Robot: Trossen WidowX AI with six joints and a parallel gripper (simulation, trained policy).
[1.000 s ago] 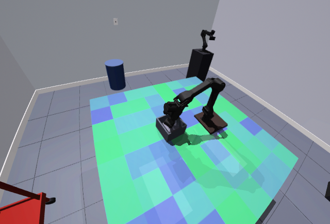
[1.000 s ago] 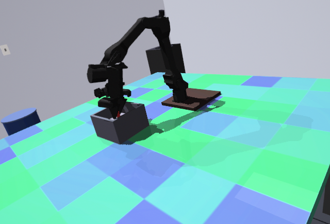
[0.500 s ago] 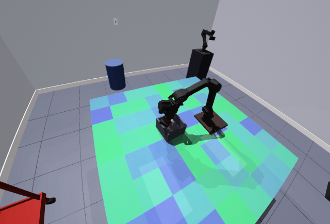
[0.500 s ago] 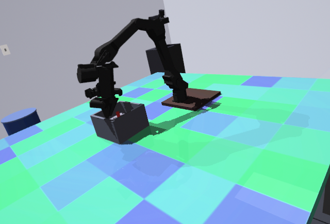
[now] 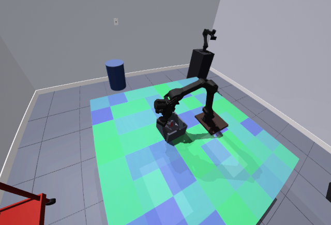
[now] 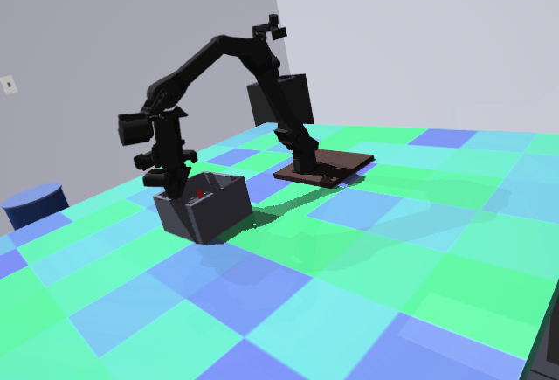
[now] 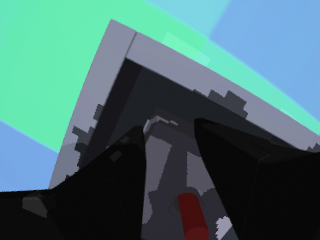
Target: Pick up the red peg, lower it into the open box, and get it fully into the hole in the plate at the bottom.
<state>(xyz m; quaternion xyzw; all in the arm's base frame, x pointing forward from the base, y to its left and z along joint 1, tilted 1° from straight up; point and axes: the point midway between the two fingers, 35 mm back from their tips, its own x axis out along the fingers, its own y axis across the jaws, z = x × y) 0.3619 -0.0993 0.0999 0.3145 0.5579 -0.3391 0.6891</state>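
A flat surface checkered in green, turquoise and blue (image 5: 149,142) (image 6: 279,313) (image 7: 45,65) fills the lower part of the exterior view. Directly on it stand the open dark grey box (image 5: 175,136) (image 6: 223,213) (image 7: 82,100), left of centre there, and a flat brown base board (image 5: 223,124) (image 6: 348,157), beyond it to the right.

Can't really see the red peg's (image 5: 171,123) (image 6: 199,194) (image 7: 192,216) lower end from up top, it's just a tiny red bit in there. From the side, the front wall of the grey box (image 5: 176,134) (image 6: 220,217) (image 7: 167,57) hides most of it. Wrist view cuts the box off, and the two dark fingers cover part of the inside. The plate's hole is too shadowy around the peg to make out. Oh, and the red cart (image 5: 19,211) runs off the top view's edge.
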